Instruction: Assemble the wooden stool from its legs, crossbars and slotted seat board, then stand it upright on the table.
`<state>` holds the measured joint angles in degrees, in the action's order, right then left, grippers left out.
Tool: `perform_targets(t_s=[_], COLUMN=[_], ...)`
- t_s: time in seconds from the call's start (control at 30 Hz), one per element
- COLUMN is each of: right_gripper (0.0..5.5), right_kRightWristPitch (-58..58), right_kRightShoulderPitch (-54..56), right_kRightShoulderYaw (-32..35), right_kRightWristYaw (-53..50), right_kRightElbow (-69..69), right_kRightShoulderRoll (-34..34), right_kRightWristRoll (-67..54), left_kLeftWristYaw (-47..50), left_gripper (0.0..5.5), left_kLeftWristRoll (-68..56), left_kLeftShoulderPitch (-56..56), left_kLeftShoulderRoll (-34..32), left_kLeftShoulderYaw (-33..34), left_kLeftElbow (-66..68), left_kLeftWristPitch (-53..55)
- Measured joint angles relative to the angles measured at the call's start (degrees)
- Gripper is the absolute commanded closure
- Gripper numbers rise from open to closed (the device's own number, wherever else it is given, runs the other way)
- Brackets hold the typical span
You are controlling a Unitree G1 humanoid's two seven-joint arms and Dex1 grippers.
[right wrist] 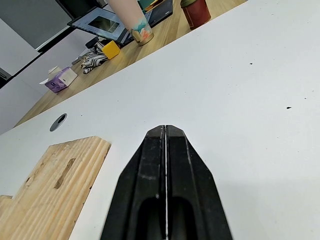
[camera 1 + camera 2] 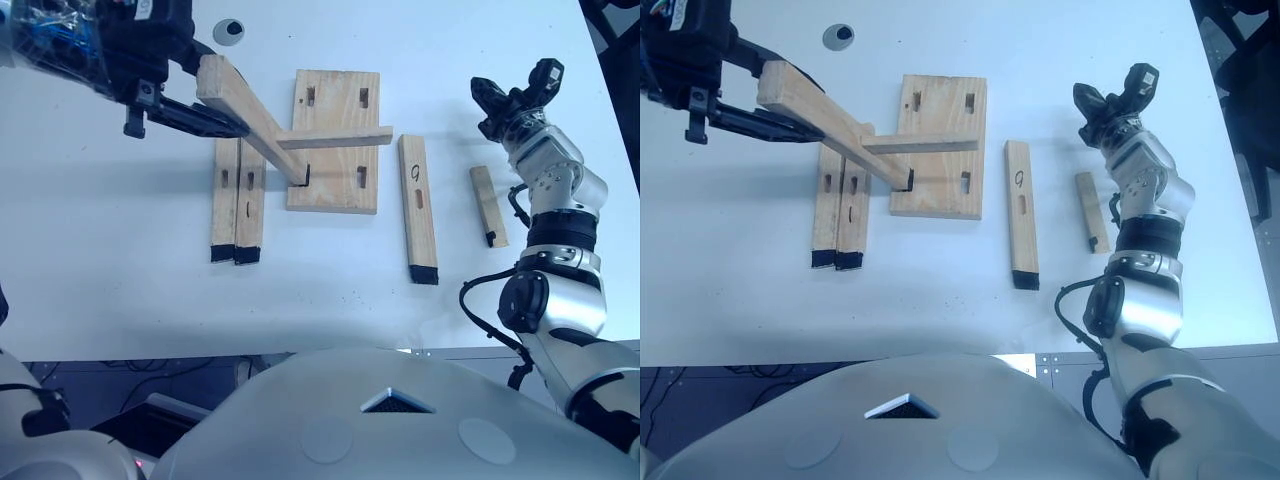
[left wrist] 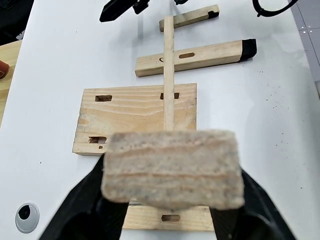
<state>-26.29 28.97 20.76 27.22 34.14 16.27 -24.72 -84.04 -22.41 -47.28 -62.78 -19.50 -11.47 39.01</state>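
My left gripper (image 2: 222,92) is shut on the thick end of a wooden leg (image 2: 250,118), at the table's far left. The leg slants down to the slotted seat board (image 2: 335,185), and its black tip rests at a slot near the board's left edge. A thin crossbar (image 2: 340,138) sticks out of this leg to the right, above the board. Two more legs (image 2: 237,205) lie side by side left of the board. Another leg (image 2: 418,208) and a short crossbar (image 2: 488,206) lie to its right. My right gripper (image 2: 512,92) hovers shut and holds nothing, beyond the short crossbar.
A round cable hole (image 2: 228,31) sits in the white table (image 2: 120,250) behind the board. The table's front edge runs just below the lying legs. A neighbouring wooden desk with small items (image 1: 115,47) stands beyond the far edge.
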Motion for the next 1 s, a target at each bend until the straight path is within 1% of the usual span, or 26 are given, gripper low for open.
perform_targets(t_s=[0.17,0.23,0.33,0.37,0.4,0.47,0.5,0.53,0.6,0.67,0.8,0.87,0.93,0.97,1.0], right_gripper=[5.5,5.5,5.5,5.5,5.5,5.5,5.5,5.5,5.5,5.5,5.5,5.5,5.5,5.5,5.5], right_kRightWristPitch=[1.3,1.9,2.7,3.2,3.5,3.7,3.7,3.7,3.7,3.7,3.5,3.0,2.6,2.2,2.2], right_kRightShoulderPitch=[-0.6,-0.9,-1.1,-1.2,-1.4,-1.6,-1.6,-1.6,-1.5,-1.3,-1.0,-1.4,-2.2,-2.6,-3.0], right_kRightShoulderYaw=[0.0,-0.3,-0.5,-0.5,-0.5,-0.5,-0.5,-0.5,-0.5,-0.6,-0.8,-1.7,-2.8,-3.1,-3.5], right_kRightWristYaw=[-0.5,-1.0,-1.2,-1.2,-1.2,-1.2,-1.3,-1.3,-1.3,-1.2,-1.1,-1.2,-1.9,-2.6,-3.5], right_kRightElbow=[0.0,0.0,0.0,0.0,0.1,0.3,0.5,0.8,1.0,1.4,1.0,-0.5,-2.9,-4.8,-6.7], right_kRightShoulderRoll=[-0.6,-2.5,-2.5,-2.6,-2.7,-2.8,-2.8,-2.9,-2.8,-2.7,-2.4,-2.2,-2.1,-2.1,-1.9], right_kRightWristRoll=[-0.1,-0.1,-0.1,-0.1,-0.2,-0.2,-0.1,-0.1,-0.1,-0.1,-0.2,0.1,0.6,1.0,2.0], left_kLeftWristYaw=[-0.2,0.1,0.3,0.4,0.7,2.1,2.5,3.0,3.5,2.8,5.0,9.4,15.8,20.7,25.6], left_gripper=[3.49,3.49,3.49,3.13,3.11,2.8,2.56,2.49,2.15,1.99,1.99,1.72,1.44,1.28,1.28], left_kLeftWristRoll=[4.7,5.9,6.7,6.7,6.4,5.5,3.9,3.6,3.6,3.7,6.1,8.2,8.3,7.9,7.0], left_kLeftShoulderPitch=[-3.3,-4.2,-4.1,-3.5,-2.1,2.5,3.2,3.2,3.3,5.2,18.1,26.8,35.0,39.0,41.9], left_kLeftShoulderRoll=[4.4,5.7,6.5,6.7,7.1,9.9,11.3,12.1,12.2,9.8,2.3,-0.3,0.3,2.9,6.5], left_kLeftShoulderYaw=[-4.6,-5.9,-6.2,-5.6,-4.3,-4.0,-2.1,-0.8,0.5,1.9,5.3,8.7,13.8,17.1,19.6], left_kLeftElbow=[1.7,1.7,1.8,2.3,2.9,5.8,7.7,9.6,11.3,10.6,6.4,3.8,0.2,-3.2,-6.7], left_kLeftWristPitch=[0.9,2.2,2.4,1.6,0.4,-0.4,-0.8,-1.1,-1.4,-1.9,-3.3,-5.0,-3.1,-0.1,3.6])
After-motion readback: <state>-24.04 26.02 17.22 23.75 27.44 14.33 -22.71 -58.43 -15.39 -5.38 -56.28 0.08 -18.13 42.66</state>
